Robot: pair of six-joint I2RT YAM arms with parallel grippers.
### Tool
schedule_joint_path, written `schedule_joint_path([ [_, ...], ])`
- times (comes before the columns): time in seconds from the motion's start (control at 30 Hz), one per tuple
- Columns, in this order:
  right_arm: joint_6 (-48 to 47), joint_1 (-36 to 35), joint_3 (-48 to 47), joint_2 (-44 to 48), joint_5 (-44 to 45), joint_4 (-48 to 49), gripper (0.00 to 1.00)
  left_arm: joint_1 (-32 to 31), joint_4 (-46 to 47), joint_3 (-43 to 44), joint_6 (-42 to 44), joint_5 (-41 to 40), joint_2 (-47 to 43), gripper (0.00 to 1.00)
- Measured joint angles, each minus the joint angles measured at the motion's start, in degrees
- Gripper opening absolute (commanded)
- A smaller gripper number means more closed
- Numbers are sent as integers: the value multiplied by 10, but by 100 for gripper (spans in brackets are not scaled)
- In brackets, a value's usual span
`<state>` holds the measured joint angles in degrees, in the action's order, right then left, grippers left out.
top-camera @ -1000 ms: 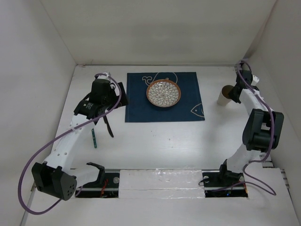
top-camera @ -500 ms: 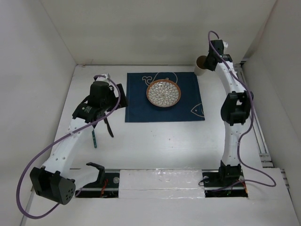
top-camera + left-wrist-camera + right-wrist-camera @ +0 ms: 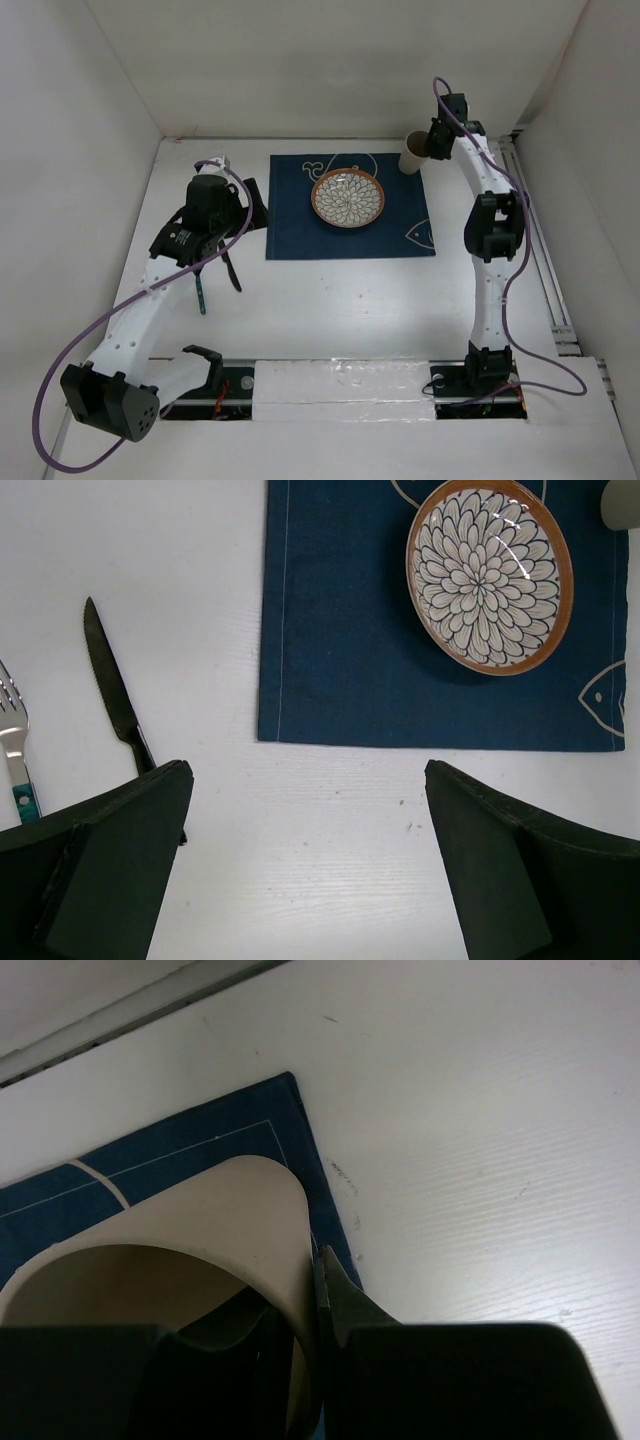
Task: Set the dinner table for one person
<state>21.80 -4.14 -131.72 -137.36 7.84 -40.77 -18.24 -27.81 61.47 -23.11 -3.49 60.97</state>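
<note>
The white dinner table (image 3: 340, 300) carries a navy placemat (image 3: 300, 220) with a flower-patterned plate (image 3: 347, 197) on it. My right gripper (image 3: 428, 150) is shut on the rim of a beige cup (image 3: 413, 153), one finger inside and one outside (image 3: 305, 1320), at the placemat's far right corner (image 3: 200, 1150). The cup (image 3: 180, 1230) fills the lower left of the right wrist view. My left gripper (image 3: 222, 215) is open and empty (image 3: 310, 860), above bare table near the placemat's near left corner. A dark knife (image 3: 118, 695) and a fork with a teal handle (image 3: 15, 750) lie to its left.
White walls close the table in at the back and both sides. The knife (image 3: 231, 268) and fork (image 3: 201, 292) lie left of the placemat under the left arm. The arm bases and a rail run along the near edge (image 3: 340, 385).
My right arm has carried the cup from the table's right side to the far right corner of the placemat. The left arm has hardly moved.
</note>
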Motion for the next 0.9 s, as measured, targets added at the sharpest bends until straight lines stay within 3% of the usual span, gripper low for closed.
schedule_joint_path([
  [0.13, 0, -2, -17, -11, -8, 3, 16, 0, 0, 0, 1, 0, 0, 100],
  [0.33, 0, -4, -32, -37, -26, 8, 36, 0, 1, 0, 2, 1, 0, 100],
  [0.4, 0, -4, -35, -44, -35, 8, 55, 0, 1, 0, 3, 2, 0, 100],
  [0.47, -2, -4, -37, -47, -45, 9, 62, 0, 1, 0, 3, 3, 0, 100],
  [0.5, -4, -5, -39, -48, -52, 10, 85, 0, 1, 0, 4, 3, 0, 100],
  [0.53, -2, -5, -40, -48, -56, 13, 100, 0, 1, 0, 4, 2, 0, 100],
  [0.73, -17, -21, -96, -42, -65, 29, 100, 1, 1, 0, 2, -17, 0, 100],
  [0.9, -23, -37, -92, 32, -60, 68, 100, 4, 0, 0, -12, -60, 0, 100],
])
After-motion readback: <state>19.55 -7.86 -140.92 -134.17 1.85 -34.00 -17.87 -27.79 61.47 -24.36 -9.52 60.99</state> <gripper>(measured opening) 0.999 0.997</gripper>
